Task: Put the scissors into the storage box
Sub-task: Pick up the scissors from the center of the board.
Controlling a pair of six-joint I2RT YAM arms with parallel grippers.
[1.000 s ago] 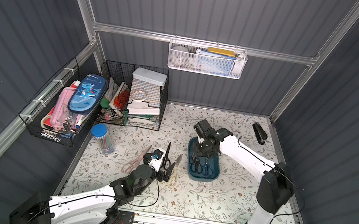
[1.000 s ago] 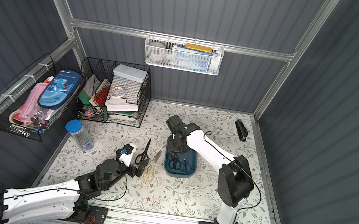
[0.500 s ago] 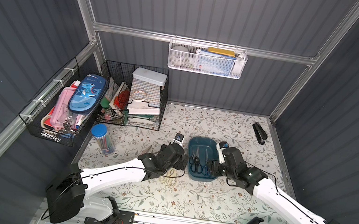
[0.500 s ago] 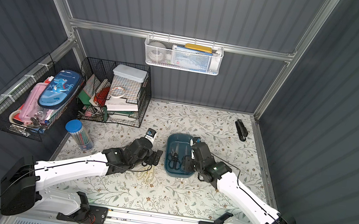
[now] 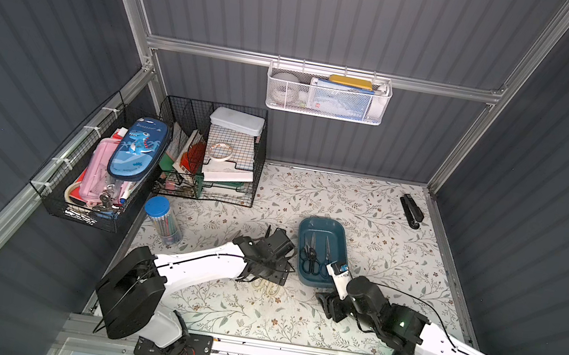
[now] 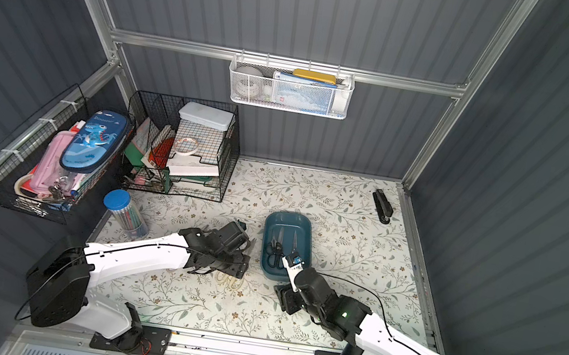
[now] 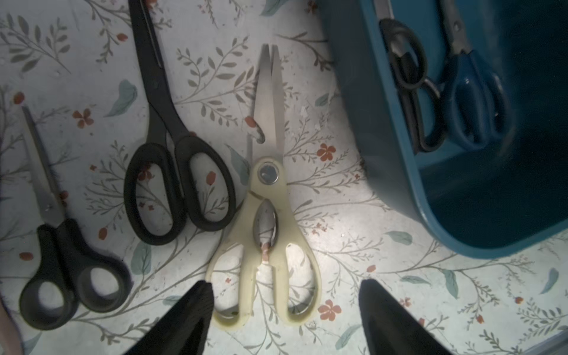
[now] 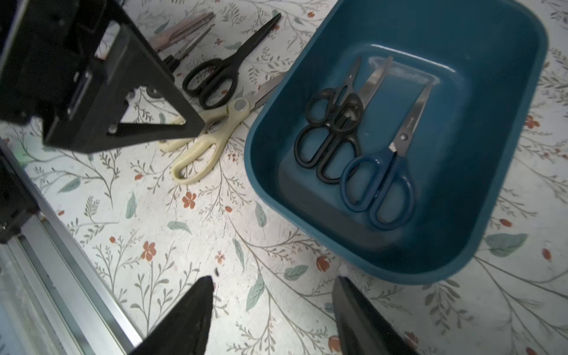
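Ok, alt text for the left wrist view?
The open left end effector hovers over cream shears on the floral tabletop. A large black pair and a small black pair lie beside them; opposite, the box holds black scissors and a blue pair.

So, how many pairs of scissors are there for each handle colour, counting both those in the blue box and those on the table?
Black-handled scissors: 4
Blue-handled scissors: 1
Cream-handled scissors: 1
Pale pink-handled scissors, partly hidden: 1
Total: 7 pairs
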